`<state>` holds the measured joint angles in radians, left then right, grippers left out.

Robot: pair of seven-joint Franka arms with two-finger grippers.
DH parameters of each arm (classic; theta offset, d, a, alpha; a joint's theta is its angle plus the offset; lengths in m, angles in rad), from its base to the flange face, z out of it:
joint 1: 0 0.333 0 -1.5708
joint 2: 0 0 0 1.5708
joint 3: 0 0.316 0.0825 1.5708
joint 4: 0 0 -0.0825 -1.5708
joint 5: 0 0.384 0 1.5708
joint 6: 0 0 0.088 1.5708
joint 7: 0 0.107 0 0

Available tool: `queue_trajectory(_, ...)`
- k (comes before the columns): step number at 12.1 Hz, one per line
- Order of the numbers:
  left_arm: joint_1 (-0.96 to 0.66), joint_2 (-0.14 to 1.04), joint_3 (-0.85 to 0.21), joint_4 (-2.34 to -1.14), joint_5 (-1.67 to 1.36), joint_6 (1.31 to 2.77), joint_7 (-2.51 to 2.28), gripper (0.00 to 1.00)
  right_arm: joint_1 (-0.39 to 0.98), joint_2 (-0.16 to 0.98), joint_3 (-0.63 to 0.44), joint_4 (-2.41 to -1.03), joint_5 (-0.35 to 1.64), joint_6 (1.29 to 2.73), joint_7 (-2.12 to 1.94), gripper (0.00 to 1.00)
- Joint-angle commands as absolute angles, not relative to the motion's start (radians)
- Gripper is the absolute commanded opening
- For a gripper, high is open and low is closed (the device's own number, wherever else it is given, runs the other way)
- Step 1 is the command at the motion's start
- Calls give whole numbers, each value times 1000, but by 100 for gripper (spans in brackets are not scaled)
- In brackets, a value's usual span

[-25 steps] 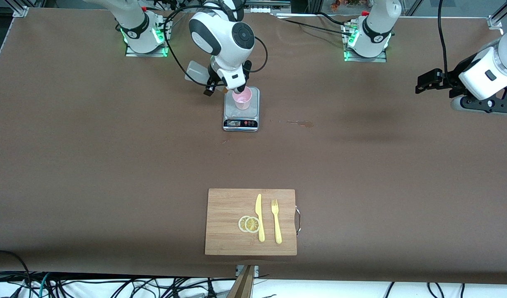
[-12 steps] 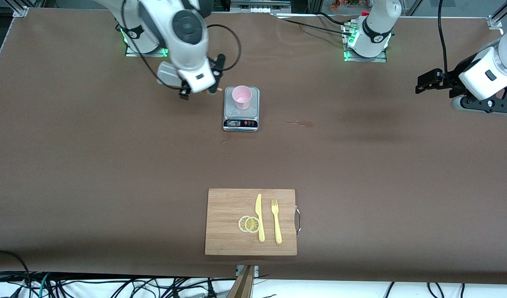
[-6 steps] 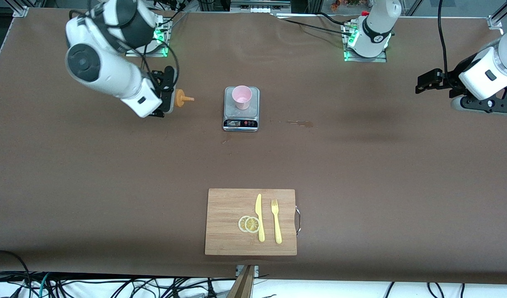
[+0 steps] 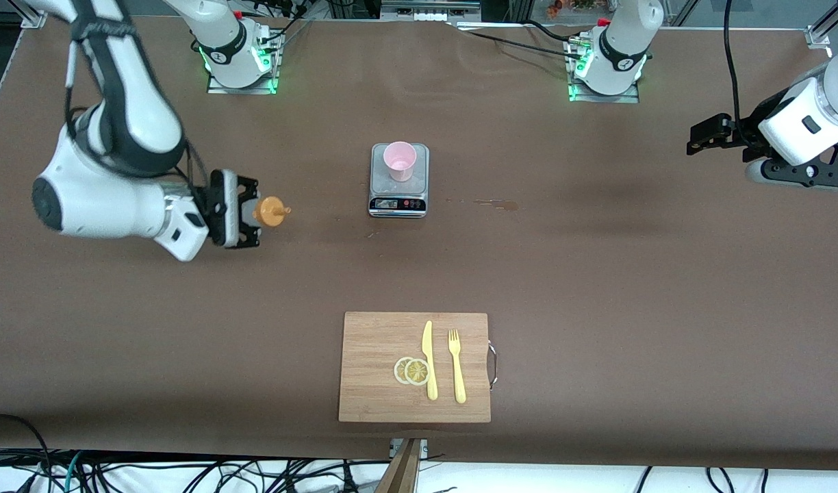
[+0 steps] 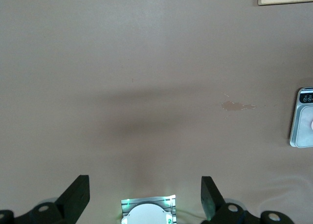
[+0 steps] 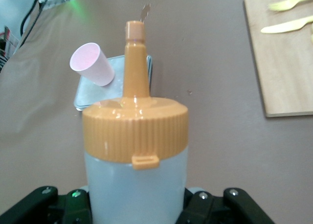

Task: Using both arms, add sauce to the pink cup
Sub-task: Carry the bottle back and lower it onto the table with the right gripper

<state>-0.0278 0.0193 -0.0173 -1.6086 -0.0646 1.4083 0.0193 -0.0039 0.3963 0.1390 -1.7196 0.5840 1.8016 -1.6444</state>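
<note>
The pink cup (image 4: 399,160) stands upright on the silver scale (image 4: 398,202). My right gripper (image 4: 244,219) is shut on the squeeze bottle of sauce (image 4: 270,211) and holds it sideways over bare table toward the right arm's end, orange nozzle pointing toward the scale. In the right wrist view the whitish bottle (image 6: 135,185) fills the middle, with the cup (image 6: 92,63) and scale (image 6: 93,94) past its nozzle. My left gripper (image 4: 696,137) waits open and empty over the left arm's end of the table; it also shows in the left wrist view (image 5: 145,194).
A wooden cutting board (image 4: 371,363) with a yellow knife (image 4: 429,359), a yellow fork (image 4: 456,366) and lemon slices (image 4: 411,370) lies near the front edge. A small sauce stain (image 4: 494,203) marks the table beside the scale.
My right arm has carried the bottle away from over the cup toward the right arm's end of the table. The cup, the scale and the left arm have not moved.
</note>
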Motion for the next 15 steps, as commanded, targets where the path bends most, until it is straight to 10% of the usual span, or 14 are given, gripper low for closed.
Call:
queue_trajectory(1, -23, 26, -20, -1588, -64, 1396, 40, 100, -17, 573, 85, -1535, 714, 1676, -1849, 32)
queue_trajectory(12, -23, 26, -18, -1588, -64, 1397, 40, 100, -104, 931, -18, -1474, 1152, 1391, -2456, 37)
queue_trajectory(15, -23, 26, -18, -1588, -64, 1397, 40, 100, -109, 960, -20, -1476, 1154, 1371, -2503, 64)
